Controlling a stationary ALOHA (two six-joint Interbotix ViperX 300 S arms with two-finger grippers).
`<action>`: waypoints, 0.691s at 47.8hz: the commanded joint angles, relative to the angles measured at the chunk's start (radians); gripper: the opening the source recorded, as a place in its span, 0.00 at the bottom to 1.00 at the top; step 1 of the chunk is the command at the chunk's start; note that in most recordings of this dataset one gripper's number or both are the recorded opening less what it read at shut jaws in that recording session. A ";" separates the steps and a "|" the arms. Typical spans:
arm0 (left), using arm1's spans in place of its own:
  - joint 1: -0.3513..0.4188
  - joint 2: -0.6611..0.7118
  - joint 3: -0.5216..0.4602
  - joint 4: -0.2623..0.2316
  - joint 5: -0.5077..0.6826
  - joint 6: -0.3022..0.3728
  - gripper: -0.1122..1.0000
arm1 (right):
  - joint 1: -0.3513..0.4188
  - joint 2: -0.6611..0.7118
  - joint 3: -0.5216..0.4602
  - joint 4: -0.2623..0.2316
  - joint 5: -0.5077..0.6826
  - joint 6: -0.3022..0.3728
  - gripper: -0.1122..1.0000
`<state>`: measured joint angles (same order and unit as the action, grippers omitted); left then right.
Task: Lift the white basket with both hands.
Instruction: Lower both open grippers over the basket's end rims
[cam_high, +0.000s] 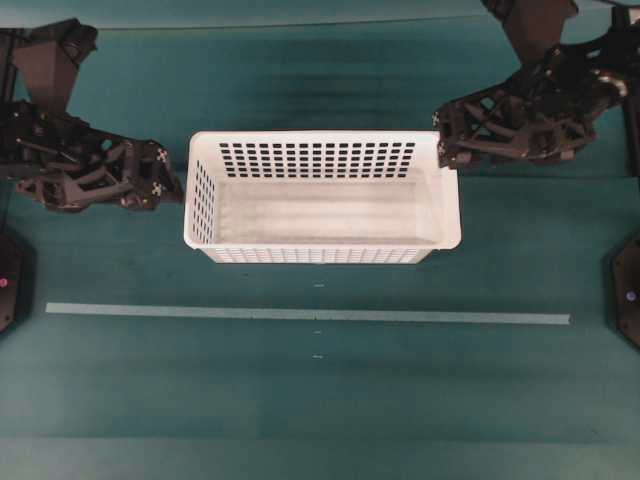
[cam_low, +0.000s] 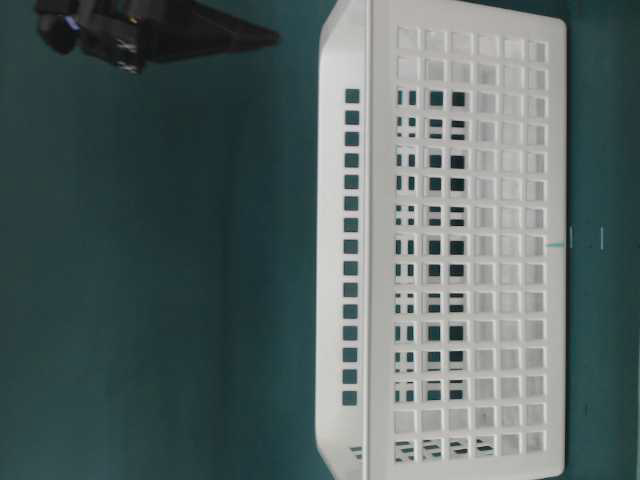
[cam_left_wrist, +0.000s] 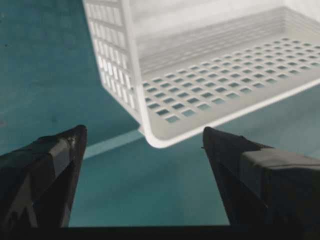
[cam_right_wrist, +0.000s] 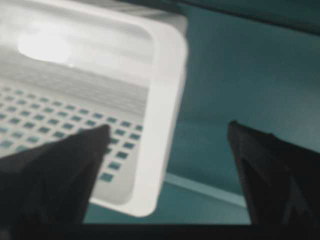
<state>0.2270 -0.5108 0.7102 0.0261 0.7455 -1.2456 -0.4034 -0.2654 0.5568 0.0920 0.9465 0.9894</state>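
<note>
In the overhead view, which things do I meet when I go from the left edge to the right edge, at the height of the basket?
Left black skeletal gripper, fingers open → large rectangular white plastic basket with slotted walls → right black skeletal gripper, fingers open at the basket's far right corner.

Bare green table (cam_high: 320, 400) around white basket (cam_high: 322, 197).

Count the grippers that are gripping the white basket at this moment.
0. The left gripper sits open just off the white basket's left end. The right gripper is open at the back right corner, one finger inside and one outside the rim, unclamped.
</note>
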 joint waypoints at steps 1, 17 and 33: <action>0.009 0.012 -0.018 0.003 -0.006 -0.002 0.94 | 0.009 0.020 -0.002 0.005 -0.003 0.020 0.97; 0.034 0.118 -0.038 0.003 -0.040 -0.005 0.94 | 0.025 0.086 0.012 0.011 -0.029 0.075 0.96; 0.054 0.258 -0.037 0.003 -0.120 -0.009 0.94 | 0.031 0.164 0.018 0.011 -0.094 0.109 0.96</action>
<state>0.2777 -0.2777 0.6888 0.0261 0.6381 -1.2533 -0.3804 -0.1197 0.5768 0.0997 0.8698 1.0953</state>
